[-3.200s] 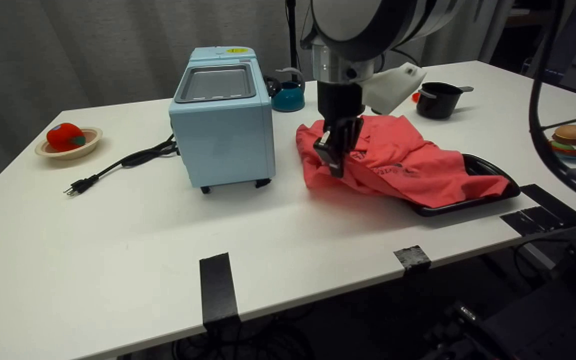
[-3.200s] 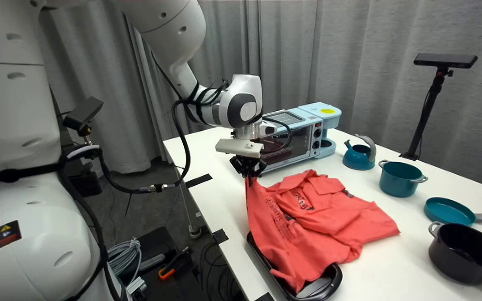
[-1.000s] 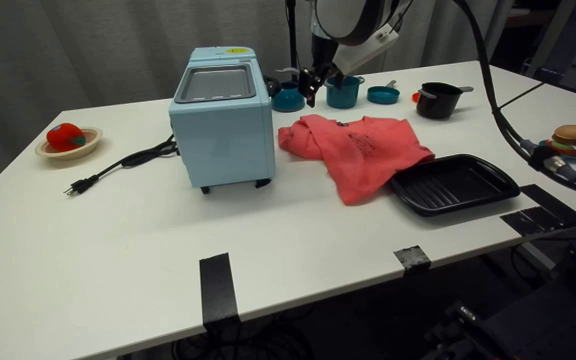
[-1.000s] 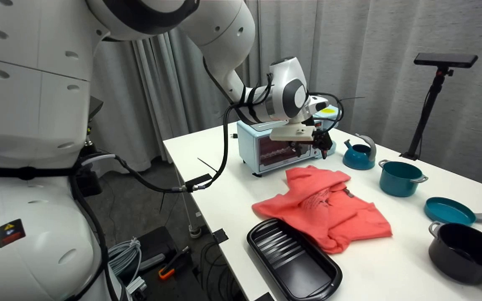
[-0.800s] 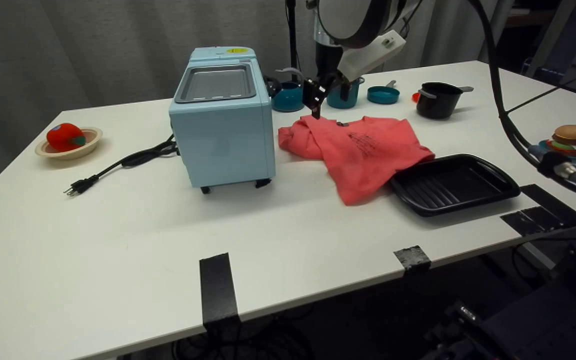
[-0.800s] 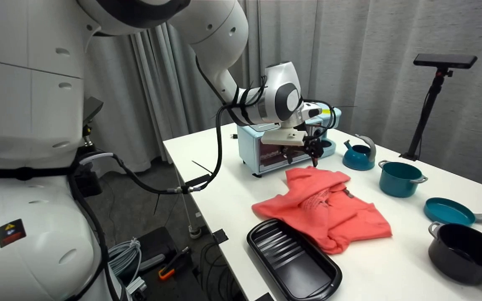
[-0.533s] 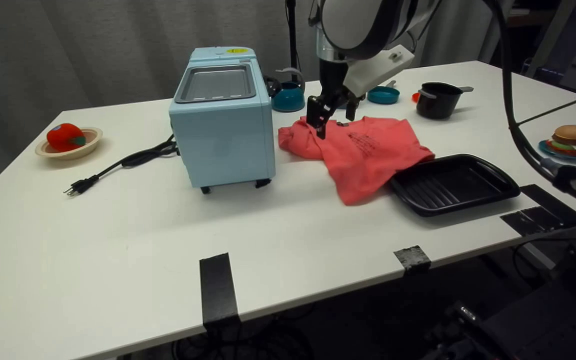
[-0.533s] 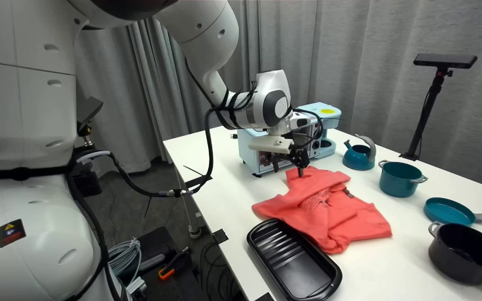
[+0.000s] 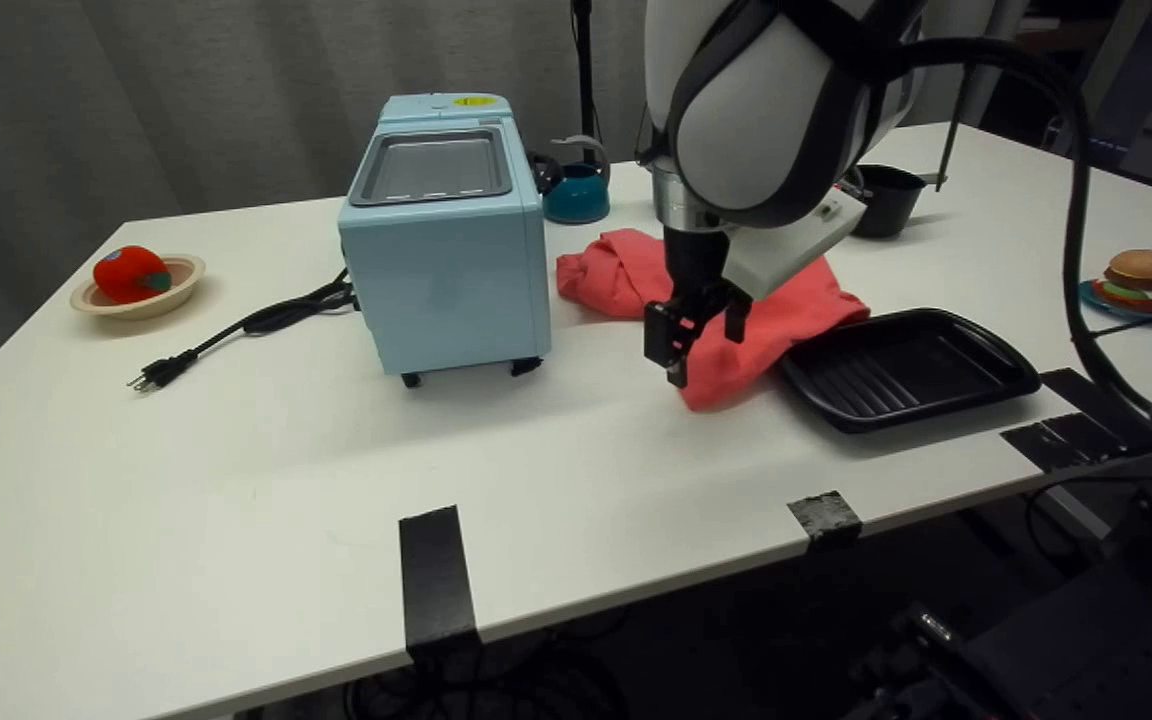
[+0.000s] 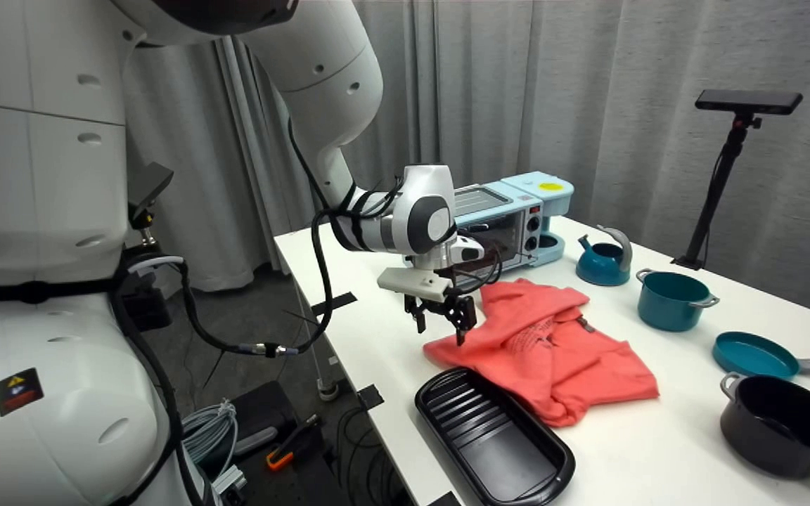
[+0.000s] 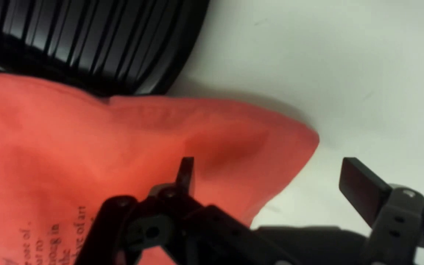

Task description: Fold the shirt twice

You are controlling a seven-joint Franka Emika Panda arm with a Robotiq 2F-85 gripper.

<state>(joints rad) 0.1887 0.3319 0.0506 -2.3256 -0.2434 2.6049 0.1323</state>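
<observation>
In an exterior view the shirt point(image 10: 556, 358) lies rumpled on the worktop point(image 10: 658, 450), dark print showing on its coral-red cloth. Its pointed corner aims at nine o'clock, and its edge around seven o'clock runs right up against the black tray point(image 10: 514, 460). Near that corner, at nine o'clock from the middle of the shirt, hangs the gripper point(image 10: 440, 334), spread wide and holding nothing.

In the wrist view the same corner points to three o'clock, and part of it shows in the gap between the two fingers point(image 11: 363, 191). The finger point(image 11: 185, 173) on the nine o'clock side shows against red cloth, its partner on the three o'clock side against white worktop. Whether either touches what lies under it, I cannot tell. There the tray takes up ten o'clock, and printed words run at eight.

Around the shirt, in an exterior view, a pale blue oven point(image 10: 509, 228) stands between eleven and twelve o'clock, a teal kettle point(image 10: 600, 270) at one, a teal pot point(image 10: 669, 313) just past two, a teal pan point(image 10: 753, 355) at three and a black pot point(image 10: 763, 443) between three and four.
</observation>
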